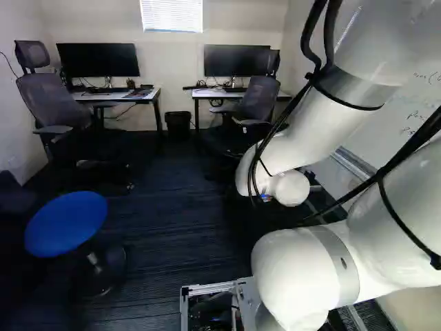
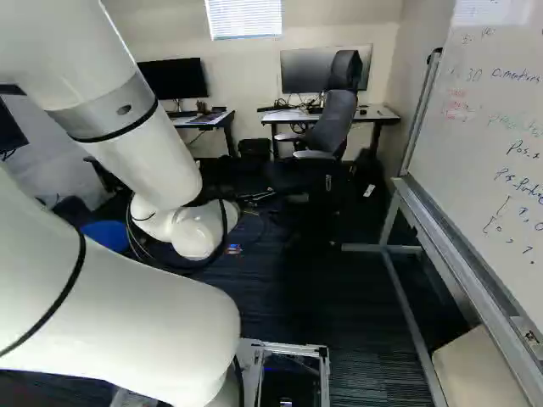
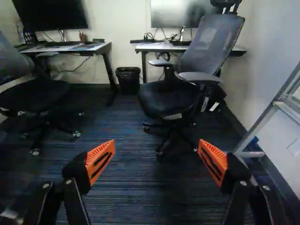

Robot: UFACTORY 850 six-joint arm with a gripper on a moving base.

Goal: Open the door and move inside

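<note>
Gripper: open, its two orange-padded fingers standing well apart (image 3: pixel 157 151); carpet (image 3: pixel 143 173) shows between them in the wrist view.
Arm: the white arm (image 1: pixel 296 141) reaches out over the floor, bent, and in both base views its bulk hides part of the scene.
Door: I cannot tell where it is; the views show a room with desks and chairs.
Right chair: the grey-backed office chair (image 3: pixel 208 47) is ahead of the gripper, a little to the right, in front of the right desk (image 3: pixel 159 47). The wrist view shows its wheels; the arm covers part of it in the left base view.
Left chair: a second office chair (image 1: pixel 54 100) is at the left, by the left desk (image 1: pixel 117 96). The left base view shows its high headrest; the wrist view cuts off its top but shows its wheels.
Bin: the black bin (image 3: pixel 128 79) is on the floor between the desks, near the far wall (image 1: pixel 238 17).
Monitors: a dark left monitor (image 1: pixel 98 60) and a right monitor (image 2: pixel 326 69) stand on the desks.
Window: the blinds (image 1: pixel 171 15) high on the far wall show only in the base views.
Stool: the blue round seat (image 1: pixel 67 224) is near, at the left; the right base view gives just a piece of it past the arm.
Whiteboard: at the right, with handwriting (image 2: pixel 492 127). The right base view shows its metal stand (image 2: pixel 407 309) most fully.
</note>
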